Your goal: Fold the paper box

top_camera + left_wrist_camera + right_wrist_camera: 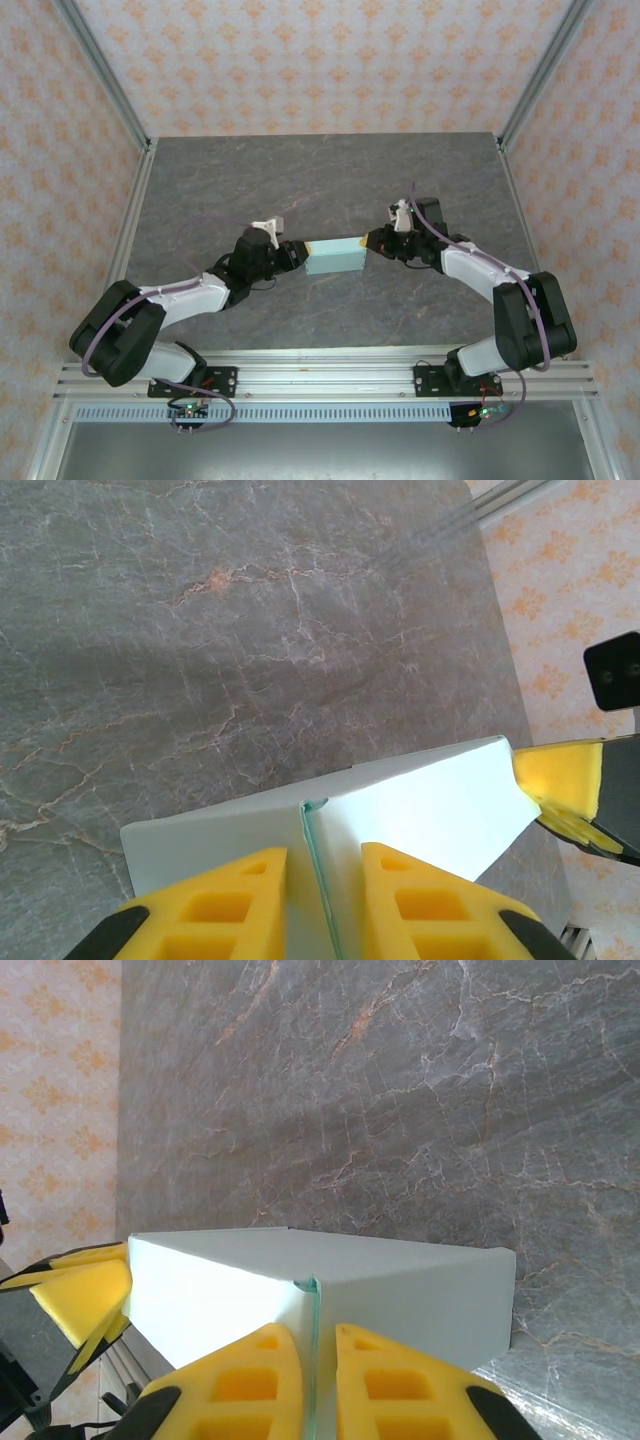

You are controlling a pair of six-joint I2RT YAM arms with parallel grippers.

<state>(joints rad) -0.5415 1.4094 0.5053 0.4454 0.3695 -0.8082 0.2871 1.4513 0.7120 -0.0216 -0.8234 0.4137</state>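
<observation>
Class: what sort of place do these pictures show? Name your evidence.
Probably a robot test cell: a stone-patterned table edged with aluminium rails, patterned backdrop walls, and two arms bolted side by side, flanking a paper box.

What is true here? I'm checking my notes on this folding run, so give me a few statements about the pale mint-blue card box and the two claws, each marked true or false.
1. The pale mint-blue card box sits between the left claw and the right claw. True.
2. The box is a flat, unfolded sheet. False: it already has a rectangular box shape.
3. The right claw's yellow fingers sit on either side of a thin card edge at the box's end. True.
4. The left claw is at the far edge of the grey marbled table, well away from the box. False: it is at the box's left end.
</observation>
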